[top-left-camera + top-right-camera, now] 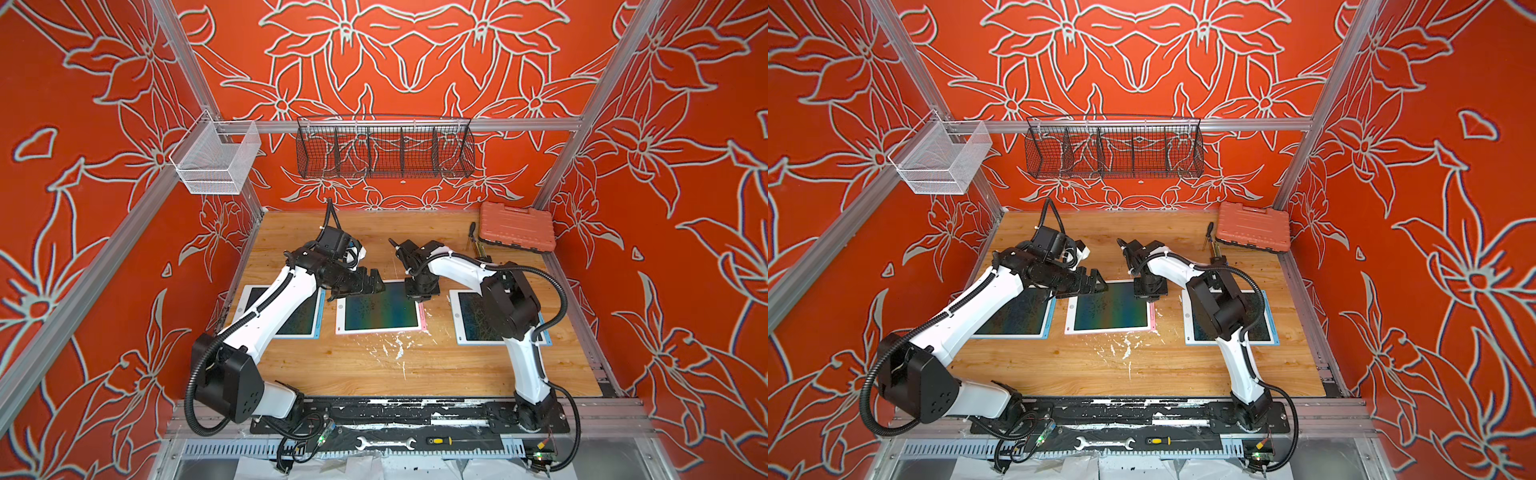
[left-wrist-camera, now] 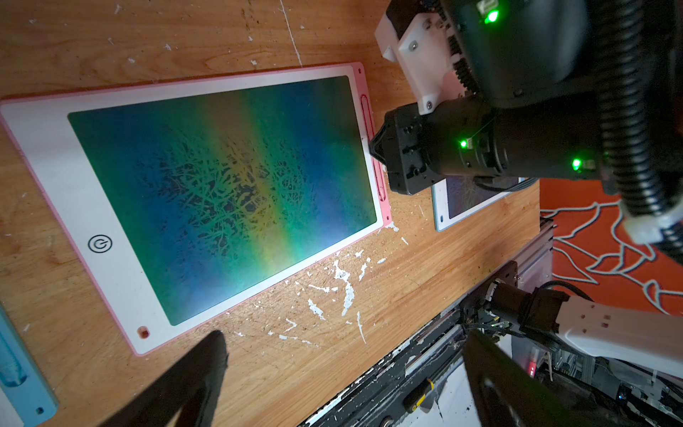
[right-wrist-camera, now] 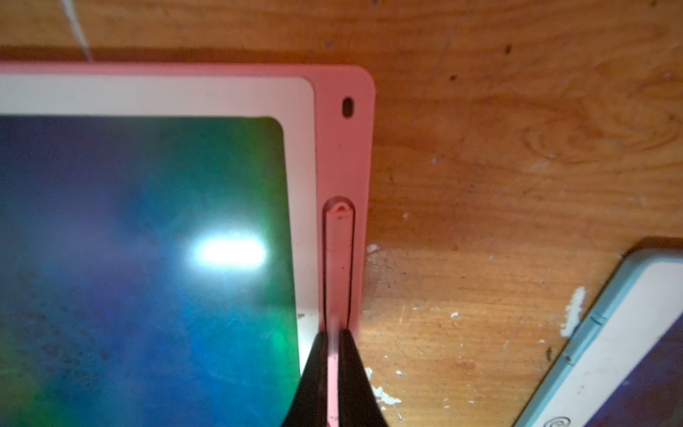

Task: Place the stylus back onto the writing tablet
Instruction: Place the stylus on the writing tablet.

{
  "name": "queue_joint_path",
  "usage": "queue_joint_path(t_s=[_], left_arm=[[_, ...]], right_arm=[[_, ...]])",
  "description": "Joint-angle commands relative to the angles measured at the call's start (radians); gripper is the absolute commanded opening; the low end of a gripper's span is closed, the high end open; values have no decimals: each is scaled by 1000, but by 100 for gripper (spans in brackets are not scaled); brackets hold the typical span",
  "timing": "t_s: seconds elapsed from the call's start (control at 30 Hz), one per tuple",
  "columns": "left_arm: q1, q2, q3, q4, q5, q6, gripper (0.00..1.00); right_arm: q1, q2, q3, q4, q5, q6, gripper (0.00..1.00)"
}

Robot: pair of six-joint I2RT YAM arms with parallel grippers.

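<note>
Bare tabletop (image 1: 374, 370) lies open in front of the pink tablet (image 1: 380, 309) and behind it, while an orange case (image 1: 516, 226) blocks the far right corner.

Both top views look steeply down from high above the front of the cell, taking in both arms and the whole table (image 1: 374, 365). The right wrist camera sits close behind the right gripper (image 3: 334, 345), facing along its fingers at the stylus (image 3: 338, 258) and one corner of the pink tablet (image 3: 343, 148). The left wrist camera, farther back behind the left gripper (image 2: 343, 340), shares that tablet and the right gripper itself.
</note>
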Motion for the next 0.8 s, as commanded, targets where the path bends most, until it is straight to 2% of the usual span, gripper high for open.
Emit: queue_joint_path(t_s=[0.0,0.37,0.77], left_arm=[[5,-2,4,-2,4,2,98],[5,-9,-5,0,2,0,98],[5,-13,-10,-5,2,1,98]], right_arm=[[7,16,-31,-18,4,7,8],[8,16,-69,1,1,9,3],[7,1,-79,10,0,19,4]])
